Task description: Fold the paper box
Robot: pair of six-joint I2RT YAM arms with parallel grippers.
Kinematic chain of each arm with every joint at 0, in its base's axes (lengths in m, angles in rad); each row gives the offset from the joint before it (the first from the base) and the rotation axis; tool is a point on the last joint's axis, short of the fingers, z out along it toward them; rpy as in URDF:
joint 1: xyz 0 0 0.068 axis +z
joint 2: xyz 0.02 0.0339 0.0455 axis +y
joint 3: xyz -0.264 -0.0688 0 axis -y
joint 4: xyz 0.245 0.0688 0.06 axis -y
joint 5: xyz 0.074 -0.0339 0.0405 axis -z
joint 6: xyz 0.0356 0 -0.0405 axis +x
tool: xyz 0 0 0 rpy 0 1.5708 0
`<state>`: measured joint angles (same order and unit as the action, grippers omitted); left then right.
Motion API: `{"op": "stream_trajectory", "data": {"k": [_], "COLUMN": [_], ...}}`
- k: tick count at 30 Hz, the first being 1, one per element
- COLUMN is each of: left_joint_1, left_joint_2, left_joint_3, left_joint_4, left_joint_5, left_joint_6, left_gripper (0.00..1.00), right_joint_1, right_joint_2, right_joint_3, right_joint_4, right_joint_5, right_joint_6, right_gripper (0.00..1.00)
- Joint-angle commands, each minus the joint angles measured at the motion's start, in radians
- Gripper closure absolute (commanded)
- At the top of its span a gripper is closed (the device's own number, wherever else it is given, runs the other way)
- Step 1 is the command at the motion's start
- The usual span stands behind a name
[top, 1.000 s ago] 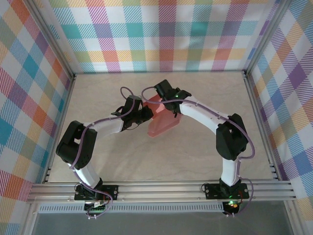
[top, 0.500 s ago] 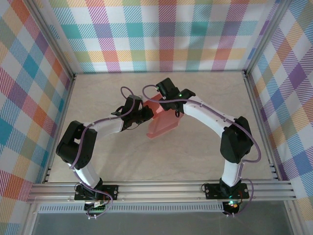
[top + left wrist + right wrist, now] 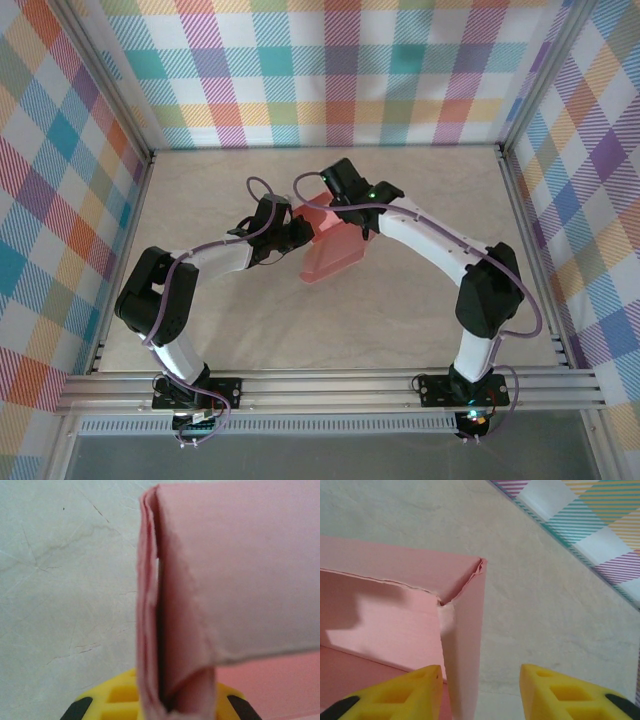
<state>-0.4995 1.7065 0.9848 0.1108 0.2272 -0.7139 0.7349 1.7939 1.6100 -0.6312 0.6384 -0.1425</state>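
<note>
Top external view: the paper box (image 3: 332,256) is seen mid-table between the two arms. Its folded edge is pinched in the closed left gripper (image 3: 167,706). One upright wall is straddled, unclamped, by the parted right gripper (image 3: 480,680).

— Where can a gripper pass?
— Over the bare table (image 3: 300,325) toward the arm bases and along the back. The checked walls (image 3: 330,70) close it in on three sides.
— And mid-table?
— Blocked. The paper box (image 3: 330,255) stands there, with the left gripper (image 3: 167,707) clamped on its folded edge. The right gripper (image 3: 481,677), fingers apart, straddles an upright box wall — beside that wall the table lies free.
</note>
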Motion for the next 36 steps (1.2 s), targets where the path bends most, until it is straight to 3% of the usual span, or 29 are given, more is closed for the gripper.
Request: {"op": "stream_trajectory", "data": {"k": [1, 8, 18, 28, 29, 30, 31, 36], "left_joint_1": [-0.002, -0.002, -0.002, -0.002, -0.002, -0.002, -0.002, -0.003], "left_joint_2": [-0.020, -0.016, -0.005, -0.010, -0.010, -0.012, -0.011, -0.006], "left_joint_3": [0.031, 0.037, 0.047, 0.046, 0.045, 0.045, 0.044, 0.048], "left_joint_4": [0.030, 0.027, 0.020, 0.016, 0.014, 0.014, 0.014, 0.002], "left_joint_5": [0.020, 0.019, 0.021, 0.020, 0.020, 0.019, 0.018, 0.017], "left_joint_6": [0.008, 0.007, 0.010, 0.012, 0.012, 0.012, 0.012, 0.010], "left_gripper": [1.00, 1.00, 1.00, 1.00, 1.00, 1.00, 1.00, 1.00], "right_joint_1": [0.011, 0.019, 0.041, 0.049, 0.049, 0.049, 0.049, 0.046], "right_joint_2": [0.043, 0.095, 0.137, 0.167, 0.164, 0.159, 0.149, 0.091], "right_joint_3": [0.016, 0.027, 0.048, 0.066, 0.068, 0.068, 0.069, 0.086], "right_joint_4": [-0.028, -0.044, -0.032, -0.047, -0.050, -0.048, -0.047, -0.035], "right_joint_5": [0.064, 0.110, 0.210, 0.227, 0.222, 0.211, 0.189, 0.100], "right_joint_6": [-0.024, -0.043, -0.107, -0.075, -0.066, -0.057, -0.043, 0.017], "right_gripper": [0.59, 0.67, 1.00, 1.00, 0.95, 0.80, 0.72, 0.52]}}
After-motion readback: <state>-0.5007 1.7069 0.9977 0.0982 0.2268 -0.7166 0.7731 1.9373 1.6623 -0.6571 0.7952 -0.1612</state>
